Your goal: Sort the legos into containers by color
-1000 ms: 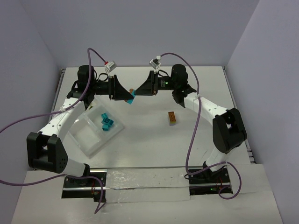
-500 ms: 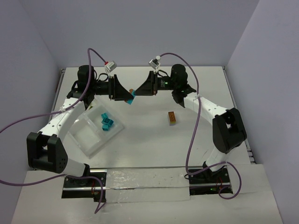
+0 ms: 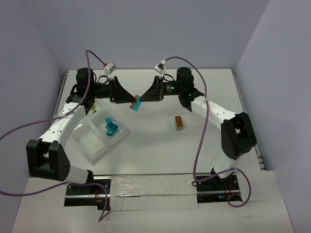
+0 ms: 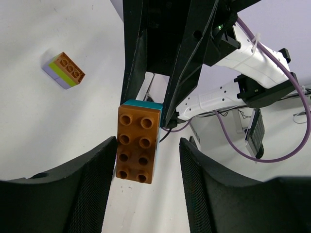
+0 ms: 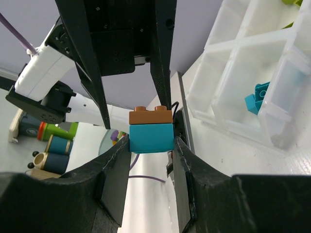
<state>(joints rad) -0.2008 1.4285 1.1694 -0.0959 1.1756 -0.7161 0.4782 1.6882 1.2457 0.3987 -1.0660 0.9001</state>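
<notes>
The left hand [image 3: 129, 98] has drawn back a little toward the left edge of the bench [image 3: 155, 155] since a second ago. Its fingers [image 4: 92, 194] are now spread, with a visible gap on only one side of the two-brick stack [image 3: 136, 102] they were closing around before. That stack, an orange brick [image 4: 137, 143] clipped onto a teal brick [image 5: 151, 138], hangs in the air above the far middle of the bench, about where it was. The right hand [image 5: 150, 141] stays pressed onto the teal brick from both sides, so the stack is carried by the right hand alone.

Nothing else has moved. The clear tray [image 3: 86, 141] lies near the left edge, with teal bricks [image 3: 111, 127] in its compartment nearest the bench's middle. A second stack [image 3: 179, 123] of orange, lime and purple lies on the bench right of centre.
</notes>
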